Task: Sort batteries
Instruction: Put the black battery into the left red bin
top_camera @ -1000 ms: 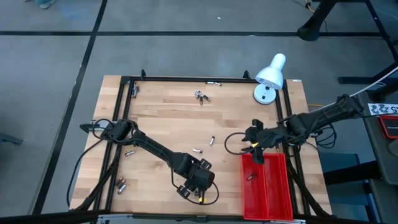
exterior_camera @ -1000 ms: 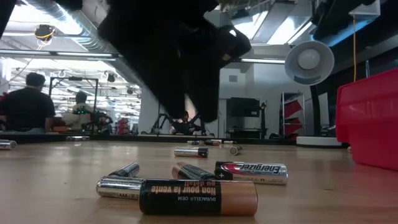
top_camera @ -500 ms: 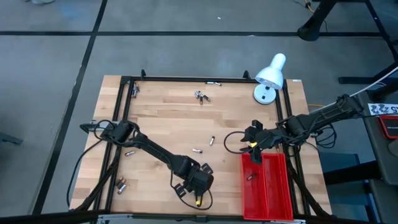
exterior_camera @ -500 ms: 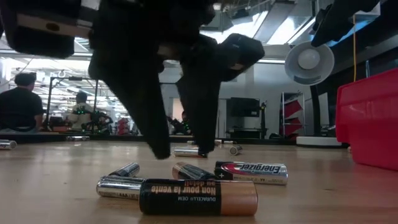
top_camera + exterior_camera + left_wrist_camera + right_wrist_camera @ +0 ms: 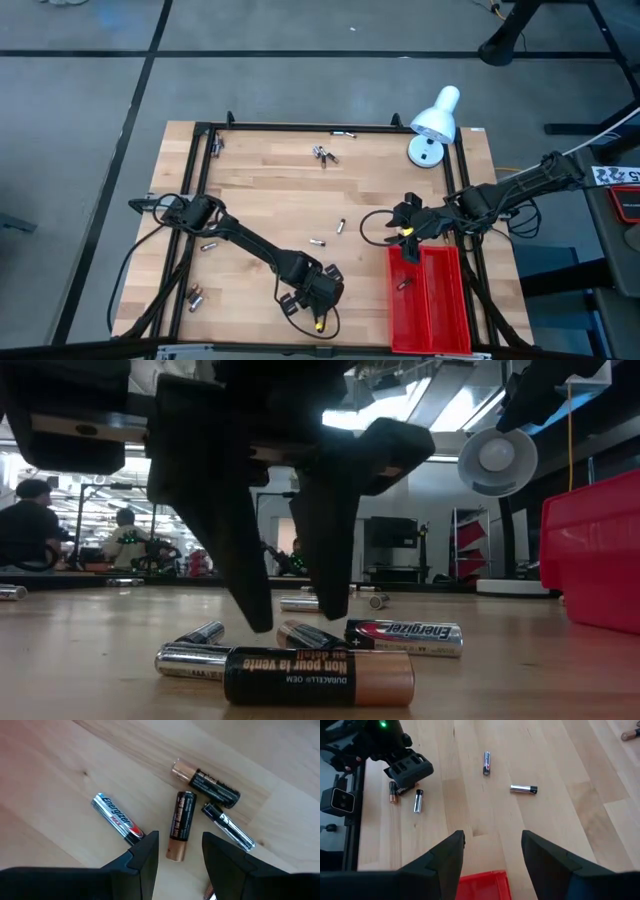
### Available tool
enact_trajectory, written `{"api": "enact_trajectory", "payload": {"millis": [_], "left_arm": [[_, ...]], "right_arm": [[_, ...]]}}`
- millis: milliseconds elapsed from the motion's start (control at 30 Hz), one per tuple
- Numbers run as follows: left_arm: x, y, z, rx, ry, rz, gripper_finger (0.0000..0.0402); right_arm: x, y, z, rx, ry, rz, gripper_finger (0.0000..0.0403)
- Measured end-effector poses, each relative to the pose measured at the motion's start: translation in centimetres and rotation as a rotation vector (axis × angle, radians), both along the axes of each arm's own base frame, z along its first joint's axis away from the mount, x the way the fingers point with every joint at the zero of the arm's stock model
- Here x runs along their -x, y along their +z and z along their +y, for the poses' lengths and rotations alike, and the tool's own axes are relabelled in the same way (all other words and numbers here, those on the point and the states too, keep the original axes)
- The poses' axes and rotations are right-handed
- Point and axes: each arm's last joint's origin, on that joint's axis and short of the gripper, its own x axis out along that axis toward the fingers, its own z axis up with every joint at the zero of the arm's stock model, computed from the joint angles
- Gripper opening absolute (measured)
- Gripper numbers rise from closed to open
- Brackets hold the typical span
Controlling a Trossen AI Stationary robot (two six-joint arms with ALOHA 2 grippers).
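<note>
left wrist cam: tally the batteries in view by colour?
copper-and-black batteries: 2
silver Energizer battery: 1
black-and-silver battery: 1
battery partly in view at the bottom edge: 1
Total: 5

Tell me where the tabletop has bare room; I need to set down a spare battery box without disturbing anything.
Bare wood lies between the battery pile near the far edge and the two loose cells mid-table, and along the left half beside the left arm. Crowded: the near edge, where the left gripper hovers open over a battery cluster, and the red tray under the right gripper.
</note>
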Motion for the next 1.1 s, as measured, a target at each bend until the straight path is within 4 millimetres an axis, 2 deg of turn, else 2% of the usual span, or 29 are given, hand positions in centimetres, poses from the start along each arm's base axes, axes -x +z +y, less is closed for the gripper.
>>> {"api": "enact_trajectory", "payload": {"millis": [267, 433, 600, 1100], "left_arm": [[-0.1, -0.1, 0.2, 0.007, 0.002, 0.008, 0.0141], [-0.3, -1.1, 0.4, 0.014, -0.005, 0.039, 0.0141], [-0.4, -1.2, 0.5, 0.008, -0.021, 0.034, 0.0139], [-0.4, -1.3, 0.6, 0.013, -0.004, 0.04, 0.0035]], "right_arm": [[0.0, 0.0, 0.0, 0.002, -0.001, 0.0, 0.0199], [0.0, 0.0, 0.0, -0.001, -0.001, -0.007, 0.0199], [-0.1, 0.1, 0.0, -0.01, -0.007, -0.016, 0.0199], [-0.1, 0.1, 0.1, -0.013, -0.008, -0.02, 0.0199]]}}
